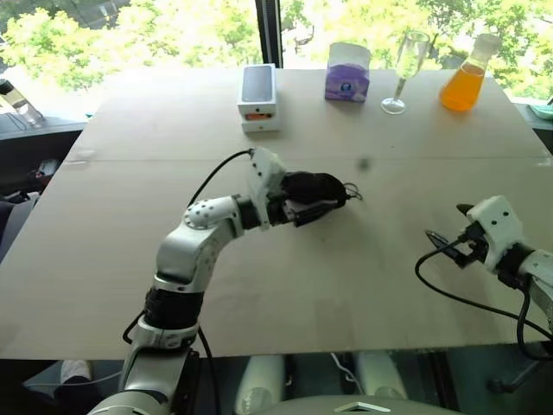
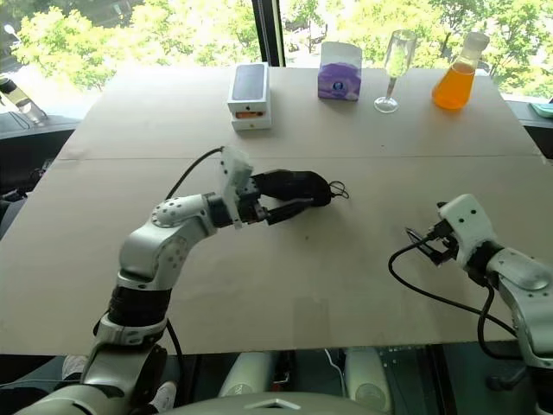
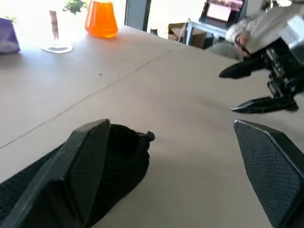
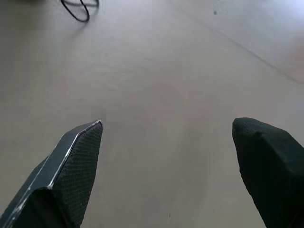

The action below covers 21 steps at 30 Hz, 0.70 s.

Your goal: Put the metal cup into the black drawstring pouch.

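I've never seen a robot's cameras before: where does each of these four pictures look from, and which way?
Left eye: head, looking down over the table; both arms show.
Right eye: beside it, same scene.
Left wrist: along the open left gripper, over the black drawstring pouch, toward the right gripper.
Right wrist: along open fingers at bare tabletop.
Shared: pouch, orange flask.

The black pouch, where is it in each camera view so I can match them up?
Left eye: pouch mid-table, at the left gripper.
Right eye: pouch just left of centre.
Left wrist: pouch beside one finger.
Right wrist: only its cord loop, on the table.
Shared landmark: orange flask, seen from the head and left wrist.
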Each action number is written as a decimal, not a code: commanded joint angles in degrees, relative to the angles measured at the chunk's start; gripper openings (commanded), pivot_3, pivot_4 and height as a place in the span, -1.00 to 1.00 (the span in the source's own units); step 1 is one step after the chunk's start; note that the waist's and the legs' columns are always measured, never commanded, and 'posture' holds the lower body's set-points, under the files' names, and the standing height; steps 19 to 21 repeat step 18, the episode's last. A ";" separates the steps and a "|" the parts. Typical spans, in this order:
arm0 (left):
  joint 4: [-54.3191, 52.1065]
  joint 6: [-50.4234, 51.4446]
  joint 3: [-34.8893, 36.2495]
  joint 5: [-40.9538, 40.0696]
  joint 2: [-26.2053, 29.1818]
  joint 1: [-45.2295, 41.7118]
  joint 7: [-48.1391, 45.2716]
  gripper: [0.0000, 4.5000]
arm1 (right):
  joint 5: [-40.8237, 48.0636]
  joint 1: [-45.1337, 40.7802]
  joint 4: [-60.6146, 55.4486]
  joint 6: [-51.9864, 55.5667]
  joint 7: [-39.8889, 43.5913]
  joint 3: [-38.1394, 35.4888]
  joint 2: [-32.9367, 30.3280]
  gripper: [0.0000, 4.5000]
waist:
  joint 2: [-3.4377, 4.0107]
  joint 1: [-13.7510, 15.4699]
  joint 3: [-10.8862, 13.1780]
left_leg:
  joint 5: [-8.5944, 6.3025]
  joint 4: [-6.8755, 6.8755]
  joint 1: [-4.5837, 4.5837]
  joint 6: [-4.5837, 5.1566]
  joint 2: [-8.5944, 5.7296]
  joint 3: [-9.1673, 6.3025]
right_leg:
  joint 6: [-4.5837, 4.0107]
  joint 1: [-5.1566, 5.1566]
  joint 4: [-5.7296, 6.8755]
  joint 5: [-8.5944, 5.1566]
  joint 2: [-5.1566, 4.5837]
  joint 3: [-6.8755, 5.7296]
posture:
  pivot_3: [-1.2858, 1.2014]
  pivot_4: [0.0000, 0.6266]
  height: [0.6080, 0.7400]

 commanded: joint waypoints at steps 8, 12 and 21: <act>-13.40 -3.85 14.32 -6.47 7.95 21.44 1.71 0.90 | 7.19 10.52 -2.90 -9.84 7.73 -6.35 4.53 0.98 | 0.01 0.71 0.00 | -0.03 0.00 0.01 0.00 -0.01 0.02 | -0.03 0.05 -0.03 0.00 -0.04 0.02 | 0.03 -0.52 0.96; -17.15 -6.55 17.67 -6.54 10.81 32.03 0.04 0.90 | 6.56 15.60 -3.02 -13.77 9.24 -9.01 4.42 0.98 | 0.01 0.76 -0.02 | -0.04 0.01 0.06 0.01 -0.03 0.05 | -0.24 0.10 -0.04 -0.12 -0.11 0.01 | 0.03 -0.52 0.96; -20.75 -6.46 23.10 -9.89 12.73 39.84 1.14 0.90 | 6.57 19.93 -2.92 -17.66 12.79 -11.08 3.21 0.98 | 0.01 0.71 -0.05 | -0.20 0.00 0.57 0.24 0.06 0.07 | -0.23 0.44 -0.02 -0.18 -0.11 0.01 | 0.03 -0.52 0.96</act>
